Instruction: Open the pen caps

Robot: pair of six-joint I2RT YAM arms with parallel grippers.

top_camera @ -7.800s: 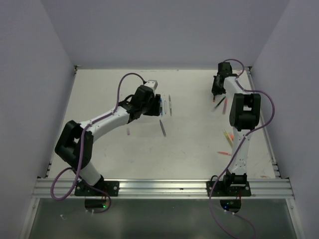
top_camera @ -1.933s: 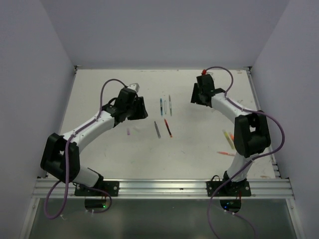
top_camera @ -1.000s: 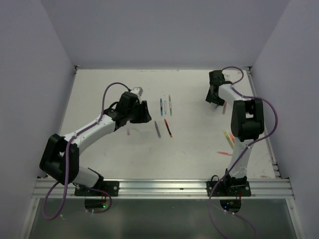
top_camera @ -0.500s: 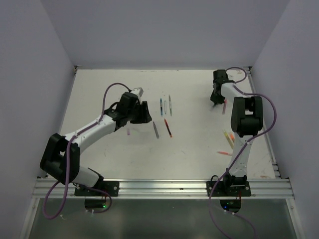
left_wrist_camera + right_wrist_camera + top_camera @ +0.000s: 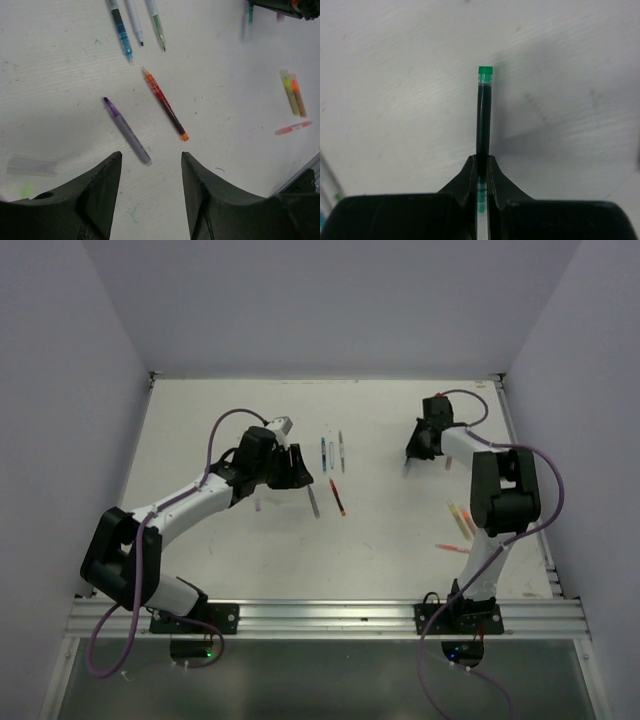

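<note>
On a scuffed white table (image 5: 250, 560), scattered pens (image 5: 337, 497), lavender walls (image 5: 330, 300)

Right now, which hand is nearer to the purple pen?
Left. The purple pen lies just ahead of the open left hand; the right hand is off across the table, shut on a green pen.

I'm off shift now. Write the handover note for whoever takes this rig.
Right end effector: shut on the green pen, held off the table.
Left end effector: open, empty, over the purple pen and red pen.
Done, apparently: those two and the three pens beyond show bare tips.
Left: the green pen in hand, then likely the yellow pen, orange pen and pink pen to the right; their caps cannot be judged.
</note>
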